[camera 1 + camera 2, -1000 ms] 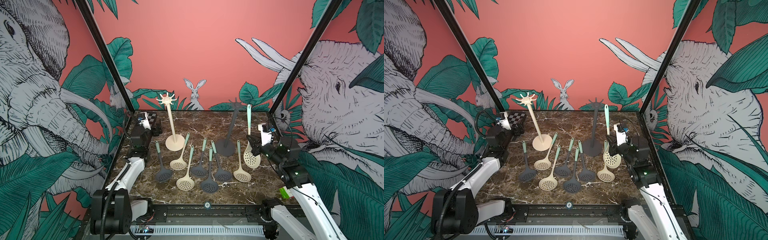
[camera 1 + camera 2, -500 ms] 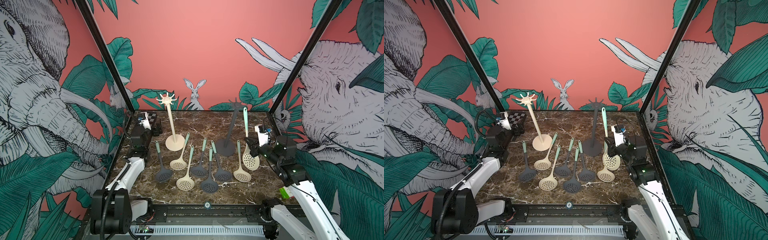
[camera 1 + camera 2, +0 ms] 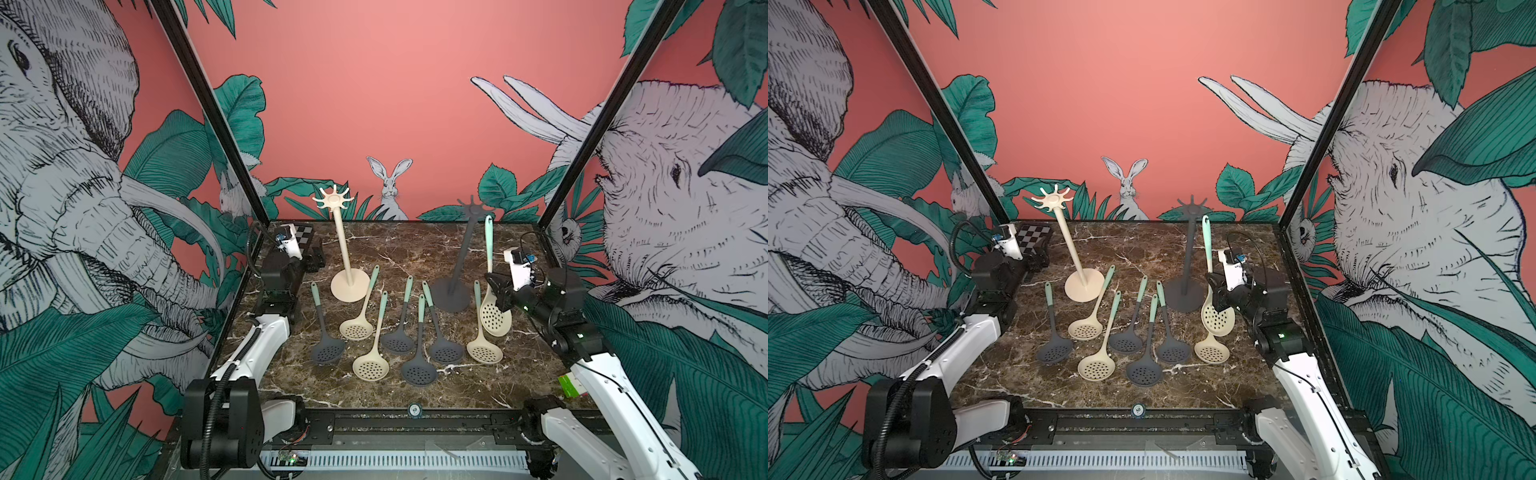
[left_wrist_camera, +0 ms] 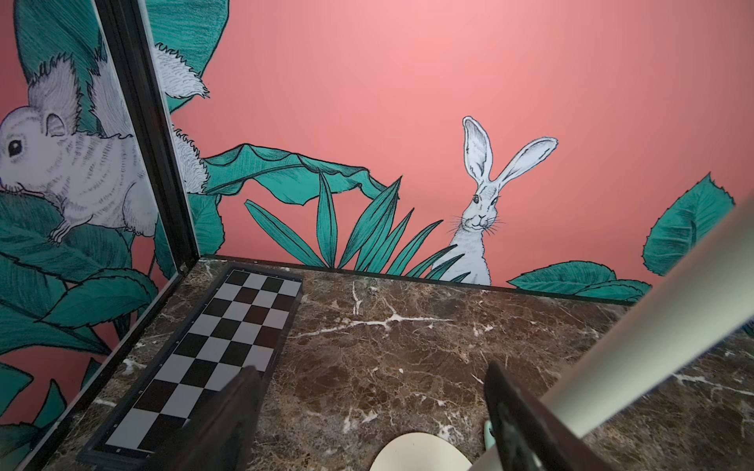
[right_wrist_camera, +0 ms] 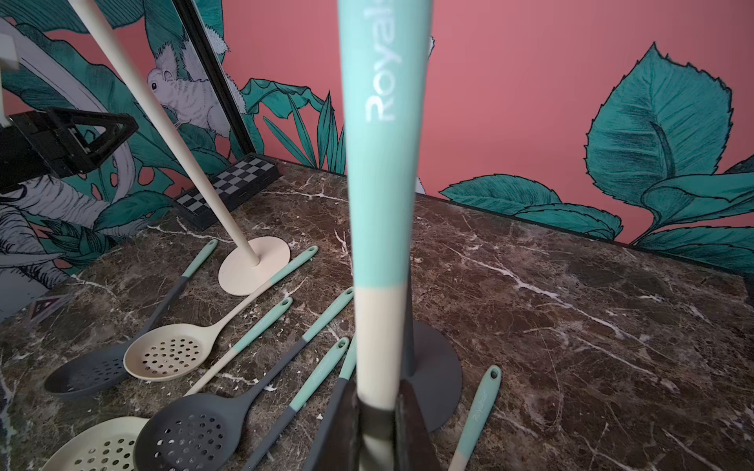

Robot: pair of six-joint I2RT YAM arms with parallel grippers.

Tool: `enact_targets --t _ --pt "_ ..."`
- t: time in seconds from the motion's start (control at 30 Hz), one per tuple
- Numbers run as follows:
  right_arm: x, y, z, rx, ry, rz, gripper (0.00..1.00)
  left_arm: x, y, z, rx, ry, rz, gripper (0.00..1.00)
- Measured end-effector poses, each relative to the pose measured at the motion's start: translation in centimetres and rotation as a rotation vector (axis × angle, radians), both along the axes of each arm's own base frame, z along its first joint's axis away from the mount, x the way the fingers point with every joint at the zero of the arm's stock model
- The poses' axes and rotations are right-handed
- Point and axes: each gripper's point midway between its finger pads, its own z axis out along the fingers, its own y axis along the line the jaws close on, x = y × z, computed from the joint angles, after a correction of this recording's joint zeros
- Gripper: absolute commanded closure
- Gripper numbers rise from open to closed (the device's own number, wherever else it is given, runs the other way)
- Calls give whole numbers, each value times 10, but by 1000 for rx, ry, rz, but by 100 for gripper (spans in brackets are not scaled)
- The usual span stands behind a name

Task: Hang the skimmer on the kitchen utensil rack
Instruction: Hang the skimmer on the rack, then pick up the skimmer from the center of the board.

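Observation:
My right gripper is shut on the neck of a cream skimmer with a teal handle. The skimmer is held upright, bowl down, off the table. Its handle tip stands just right of and slightly below the hooks of the dark grey utensil rack. In the right wrist view the grey rack's base shows behind the handle. My left gripper rests open and empty at the back left of the table.
A cream utensil rack stands at the back left centre. Several grey and cream skimmers lie on the marble table in front of both racks. A checkerboard lies in the back left corner. Printed walls enclose three sides.
The right gripper has carried the skimmer a little leftward, bringing its handle tip closer to the grey rack's top. The left arm has not moved.

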Motion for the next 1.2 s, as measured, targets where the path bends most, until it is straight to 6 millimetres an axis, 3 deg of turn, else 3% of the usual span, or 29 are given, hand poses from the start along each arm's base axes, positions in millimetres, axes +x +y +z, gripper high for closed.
enact_targets --t 0.23,0.37,0.57,0.8,1.07,1.2 --pt "2 -3 -11 3 19 -26 64 0 0 0 0 0 0 13" --pt "0 -10 -24 -1 65 -71 57 0 0 0 0 0 0 13" --pt "-1 -30 -39 10 151 -208 58 0 0 0 0 0 1 13" --pt "-1 -56 -99 -15 418 -418 61 -1 0 -2 -5 -1 2 13" --pt "-1 -53 -193 -27 753 -502 65 4 0 -9 -17 -2 -1 13" --pt "-1 -49 -220 -15 846 -515 66 6 -1 -15 -25 9 -2 13"
